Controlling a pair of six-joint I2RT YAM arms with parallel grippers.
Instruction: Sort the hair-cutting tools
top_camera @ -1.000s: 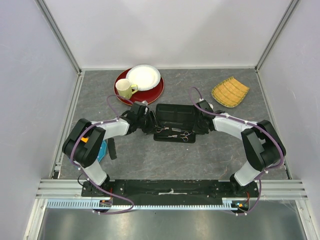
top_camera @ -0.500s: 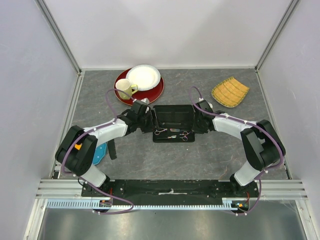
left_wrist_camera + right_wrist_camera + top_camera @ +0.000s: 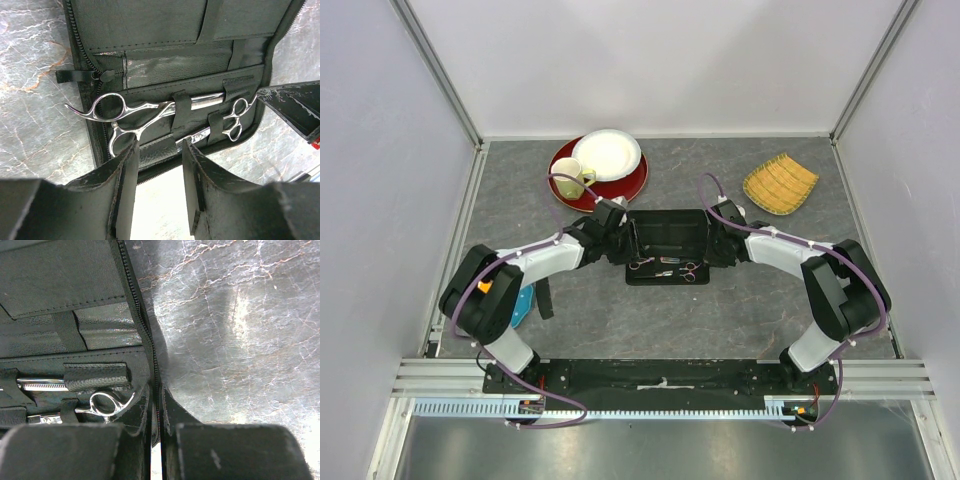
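Note:
A black zip case (image 3: 670,232) lies open at the table's middle. Two silver scissors (image 3: 642,263) are strapped inside its near half: a large pair (image 3: 125,107) on the left and a small pair (image 3: 235,120) on the right. My left gripper (image 3: 617,240) is open and empty at the case's left end, its fingers (image 3: 127,165) just short of the large pair's ring handles. My right gripper (image 3: 722,245) is shut on the case's right zipper edge (image 3: 156,405), beside a scissor ring (image 3: 105,403). No comb shows.
A red plate (image 3: 620,185) with a white plate and a yellow mug (image 3: 570,178) stands behind the left gripper. A yellow woven tray (image 3: 780,183) sits at the back right. A blue object (image 3: 525,303) lies by the left arm's elbow.
My left arm has shifted, its gripper turning slightly at the case's left end. The right gripper and the case have stayed put.

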